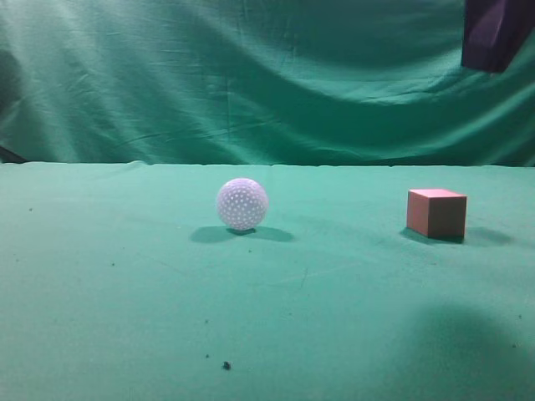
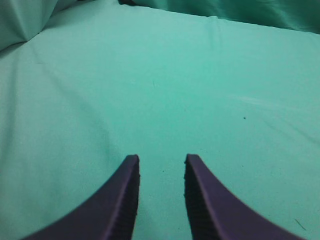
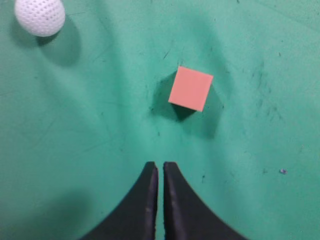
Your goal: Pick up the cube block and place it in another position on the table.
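Note:
The cube block [image 1: 436, 213] is reddish-brown with a lighter pinkish top and sits on the green cloth table [image 1: 125, 276] at the right. In the right wrist view the cube block [image 3: 190, 88] lies ahead of my right gripper [image 3: 160, 166], which is shut, empty and held high above the table. A dark part of the right arm [image 1: 495, 32] shows at the exterior view's top right. My left gripper [image 2: 161, 159] is open and empty over bare table [image 2: 200, 90]; it is out of the exterior view.
A white dimpled ball [image 1: 242, 204] rests mid-table, left of the cube; it also shows in the right wrist view [image 3: 40, 17] at the top left. A draped green backdrop curtain [image 1: 251, 75] hangs behind the table. Dark specks [image 1: 226, 365] dot the cloth.

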Controlling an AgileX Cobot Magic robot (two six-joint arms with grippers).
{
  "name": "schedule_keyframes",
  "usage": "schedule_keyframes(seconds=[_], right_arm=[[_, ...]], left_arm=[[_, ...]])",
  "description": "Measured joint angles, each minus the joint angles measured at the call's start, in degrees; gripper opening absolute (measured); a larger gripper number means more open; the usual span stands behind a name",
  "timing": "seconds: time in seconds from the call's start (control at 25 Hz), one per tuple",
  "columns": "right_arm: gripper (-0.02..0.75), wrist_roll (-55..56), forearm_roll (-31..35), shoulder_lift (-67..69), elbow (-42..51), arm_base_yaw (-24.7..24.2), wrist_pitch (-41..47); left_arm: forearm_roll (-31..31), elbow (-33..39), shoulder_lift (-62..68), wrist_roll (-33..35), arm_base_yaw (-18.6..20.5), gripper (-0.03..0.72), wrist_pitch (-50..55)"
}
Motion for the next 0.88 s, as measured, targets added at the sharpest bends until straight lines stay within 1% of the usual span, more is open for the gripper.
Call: schedule_keyframes(seconds=[0.04,0.08,0.12,0.16,0.2,0.32,0.44,0.52,0.56,0.68,0.72,0.88], right_arm=[[0.0,0.0,-0.7,1.4,-0.3,0.0,-1.3],[0.048,0.0,-1.2,2.4,-0.4,0.0,-2.6],[0.048,0.0,-1.6,3.4,-0.4,0.0,-3.7],[0.126,0.0,-2.1,4.2,-0.4,0.0,-4.3],[0.167,0.1,-2.7,4.9,-0.4,0.0,-4.5],[0.342,1.6,-3.3,6.4,-0.4,0.0,-5.2],[0.552,4.5,-3.6,7.4,-0.4,0.0,-6.4],[0.619,5.7,-3.8,7.9,-0.4,0.0,-7.2],[0.608,6.4,-3.9,8.4,-0.5,0.0,-7.6],[0.608,8.0,-4.0,10.7,-0.7,0.0,-8.3],[0.564,8.2,-4.0,11.6,-0.7,0.0,-8.6],[0.561,8.8,-4.0,15.2,-0.7,0.0,-9.7]], left_arm=[[0.0,0.0,0.0,0.0,0.0,0.262,0.0],[0.0,0.0,0.0,0.0,0.0,0.262,0.0],[0.0,0.0,0.0,0.0,0.0,0.262,0.0],[0.0,0.0,0.0,0.0,0.0,0.262,0.0],[0.0,0.0,0.0,0.0,0.0,0.262,0.0],[0.0,0.0,0.0,0.0,0.0,0.262,0.0],[0.0,0.0,0.0,0.0,0.0,0.262,0.0],[0.0,0.0,0.0,0.0,0.0,0.262,0.0],[0.0,0.0,0.0,0.0,0.0,0.262,0.0],[0.0,0.0,0.0,0.0,0.0,0.262,0.0],[0.0,0.0,0.0,0.0,0.0,0.262,0.0],[0.0,0.0,0.0,0.0,0.0,0.262,0.0]])
